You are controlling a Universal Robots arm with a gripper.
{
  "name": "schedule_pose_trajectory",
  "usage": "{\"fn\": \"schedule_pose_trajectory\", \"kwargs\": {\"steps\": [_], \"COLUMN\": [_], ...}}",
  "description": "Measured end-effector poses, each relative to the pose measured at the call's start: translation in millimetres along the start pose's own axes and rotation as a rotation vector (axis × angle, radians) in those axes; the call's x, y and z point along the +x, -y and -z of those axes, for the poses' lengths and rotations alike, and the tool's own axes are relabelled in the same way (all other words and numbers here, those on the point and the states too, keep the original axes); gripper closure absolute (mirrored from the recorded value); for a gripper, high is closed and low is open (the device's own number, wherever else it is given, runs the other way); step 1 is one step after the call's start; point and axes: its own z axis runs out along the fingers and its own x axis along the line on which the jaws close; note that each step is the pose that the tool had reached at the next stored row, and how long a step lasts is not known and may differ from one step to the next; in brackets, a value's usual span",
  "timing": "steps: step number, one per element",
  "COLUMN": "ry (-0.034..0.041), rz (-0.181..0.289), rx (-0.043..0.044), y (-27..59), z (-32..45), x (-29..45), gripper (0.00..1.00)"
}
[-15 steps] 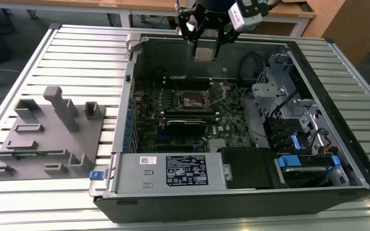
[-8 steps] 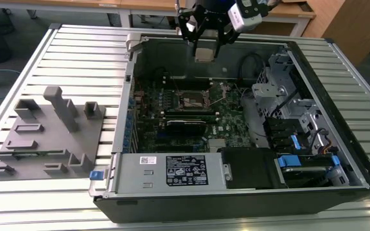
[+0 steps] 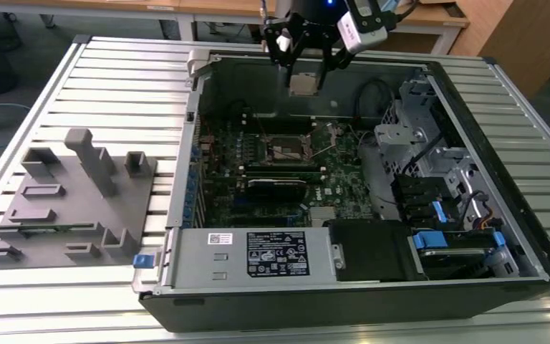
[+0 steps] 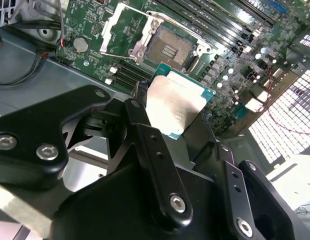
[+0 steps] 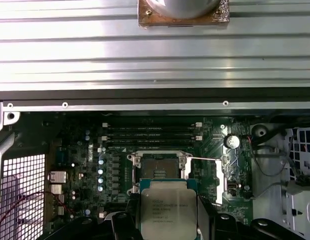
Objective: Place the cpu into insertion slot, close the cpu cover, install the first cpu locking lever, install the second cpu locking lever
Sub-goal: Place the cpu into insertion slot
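Aloft, cpu [image 4: 177, 105] clamped in pincer [image 3: 303, 79], above motherboard [image 3: 337, 179]

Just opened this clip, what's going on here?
The arm's tool grips the cpu by its edges and holds it in the air above the motherboard inside the open computer case. The socket below is bare, with the cpu cover swung open beside it. Nothing is seated or latched yet.

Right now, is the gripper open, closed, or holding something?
The gripper is closed, holding the cpu by its edges.
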Motion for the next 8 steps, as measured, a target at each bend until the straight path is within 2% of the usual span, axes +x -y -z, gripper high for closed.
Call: {"fn": "schedule_pose_trajectory", "kwargs": {"steps": [3,8], "ry": [0.0,0.0], "rz": [0.0,0.0], "rx": [0.0,0.0001], "y": [0.2,0.2], "z": [-2.6,-2.8], "x": [-0.1,-0.1], "gripper": [0.46,0.46]}}
